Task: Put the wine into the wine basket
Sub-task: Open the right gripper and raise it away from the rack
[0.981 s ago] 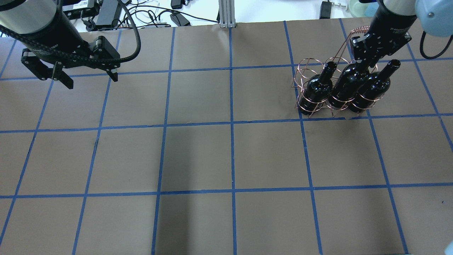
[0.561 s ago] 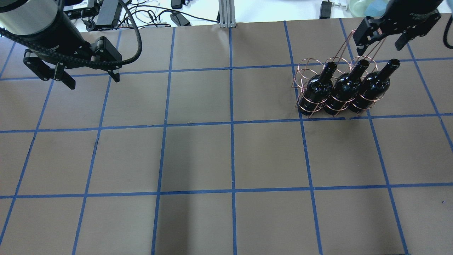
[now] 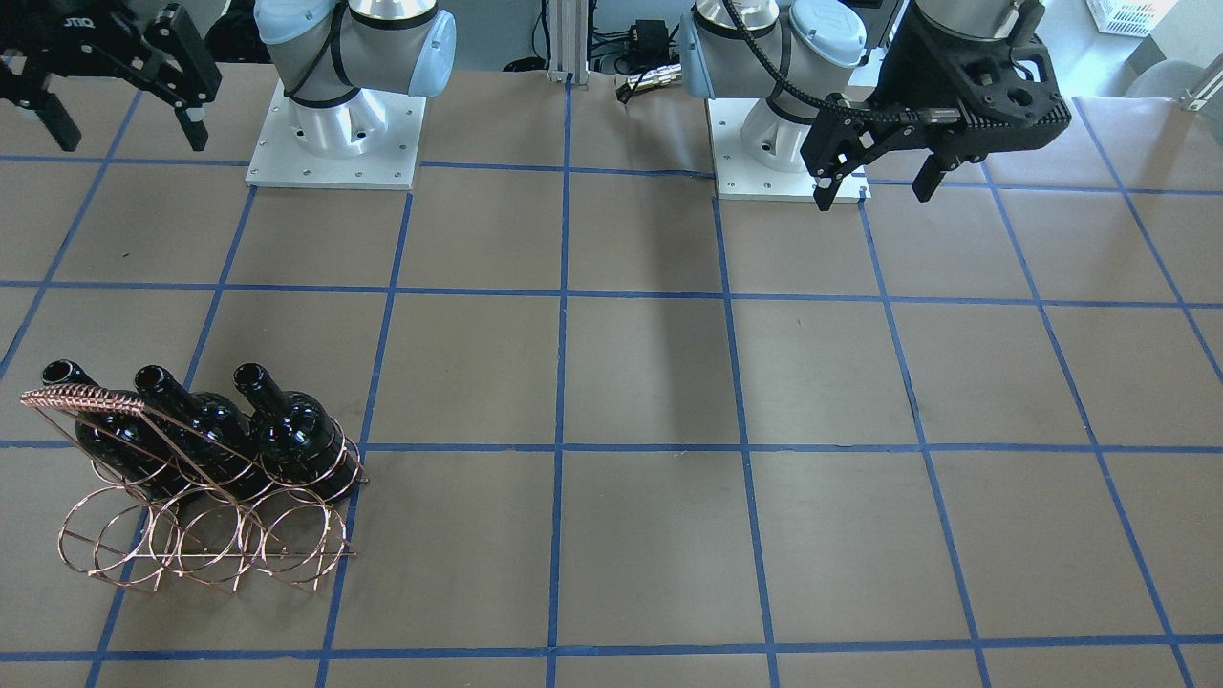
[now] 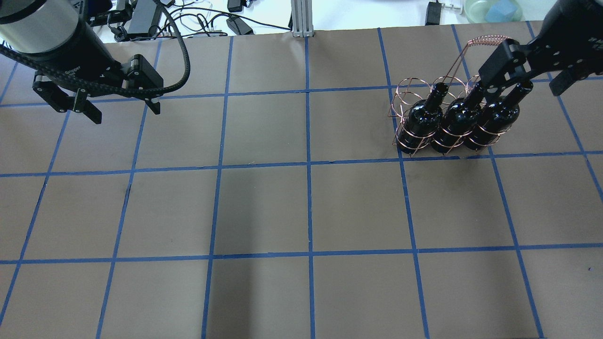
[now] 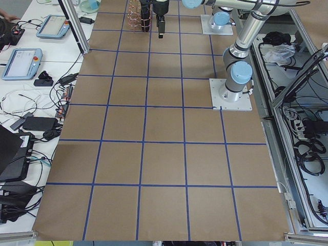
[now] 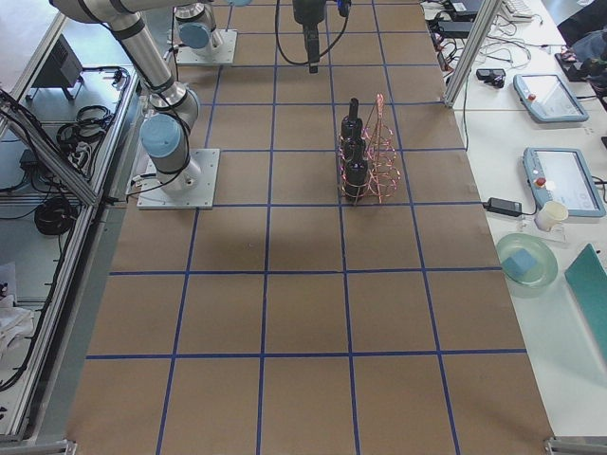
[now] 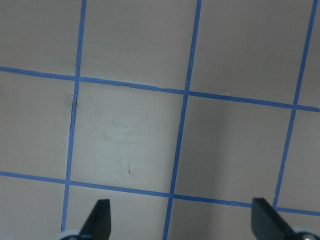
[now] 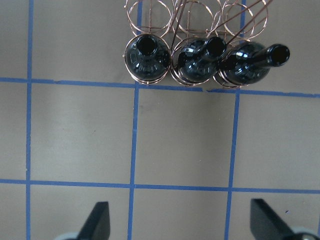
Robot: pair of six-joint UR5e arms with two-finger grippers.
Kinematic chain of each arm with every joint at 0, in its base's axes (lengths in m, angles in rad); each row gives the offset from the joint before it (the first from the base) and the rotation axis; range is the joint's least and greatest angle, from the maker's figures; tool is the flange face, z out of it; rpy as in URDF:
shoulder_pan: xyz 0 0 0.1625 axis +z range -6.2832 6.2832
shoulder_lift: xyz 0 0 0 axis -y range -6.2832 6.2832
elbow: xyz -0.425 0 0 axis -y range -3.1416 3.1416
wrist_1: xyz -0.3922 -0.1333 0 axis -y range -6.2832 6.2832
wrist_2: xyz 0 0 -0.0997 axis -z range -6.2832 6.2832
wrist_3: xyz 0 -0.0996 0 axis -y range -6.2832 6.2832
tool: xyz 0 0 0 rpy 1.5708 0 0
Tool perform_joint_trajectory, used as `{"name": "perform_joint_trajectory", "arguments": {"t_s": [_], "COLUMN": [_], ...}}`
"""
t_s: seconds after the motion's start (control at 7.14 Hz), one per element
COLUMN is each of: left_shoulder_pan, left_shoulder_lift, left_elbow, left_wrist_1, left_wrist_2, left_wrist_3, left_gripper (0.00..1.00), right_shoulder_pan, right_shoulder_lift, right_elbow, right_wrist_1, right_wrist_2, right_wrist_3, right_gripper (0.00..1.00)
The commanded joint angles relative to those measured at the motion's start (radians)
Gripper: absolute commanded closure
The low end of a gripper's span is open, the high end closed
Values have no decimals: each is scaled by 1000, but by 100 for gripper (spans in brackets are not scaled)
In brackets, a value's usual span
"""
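— Right end effector (image 4: 525, 82) spread wide and pinching nothing, pictured above the wine basket (image 3: 82, 397) at the far right of the counter (image 4: 264, 207). What was hard to make out?

— From overhead, one of its fingers (image 4: 501, 59) covered the mouth of the wine (image 4: 454, 123), the middle of three dark bottles, and crossed the neck of the right bottle (image 4: 494, 115). The end effector's body ran off the frame. In the left side view the basket was a small copper shape cut by the top edge.

— And against a second earlier?

— Then the right end effector sat over the middle bottle's neck, hiding it. It had since let go, lifted and drawn off toward the right edge. The wine stood in the middle ring of the row nearer the robot, shoulder to shoulder with the left bottle (image 4: 421, 120). The left end effector (image 4: 125, 114), its fingers also apart and holding nothing, had shifted only slightly above the counter's left side.

— Did the other cameras add anything?

— The front-facing view showed the right end effector well apart from the bottles, up in its top left corner and partly cut off, where the overhead view suggested overlap. It also showed a second row of rings (image 3: 205, 535) on the operators' side. The right wrist camera looked down on all three bottle mouths, with the basket's farther rings cut by its top edge. The left wrist camera showed only the blue tape grid (image 7: 185, 95) on the counter beyond two dark fingertips (image 7: 100, 220).
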Motion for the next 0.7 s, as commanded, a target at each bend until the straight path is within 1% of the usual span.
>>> {"name": "perform_joint_trajectory", "arguments": {"t_s": [0.0,0.14,0.28,0.42,0.56], "left_shoulder_pan": [0,0,0,0,0], "left_shoulder_lift": [7,6,7,6,6], "left_elbow": [-11,-11,-11,-11,-11], "left_wrist_1": [4,5,5,7,8], "left_wrist_2": [0,0,0,0,0], "left_wrist_3": [1,2,4,4,5], "left_gripper": [0,0,0,0,0], "right_shoulder_pan": [46,92,92,94,92], "right_shoulder_lift": [68,108,115,115,118], "right_elbow": [-74,-101,-98,-96,-95], "right_wrist_1": [-33,-36,-39,-35,-36], "right_wrist_2": [13,5,19,19,19], "right_wrist_3": [57,86,94,140,143], "right_gripper": [0,0,0,0,0]}}
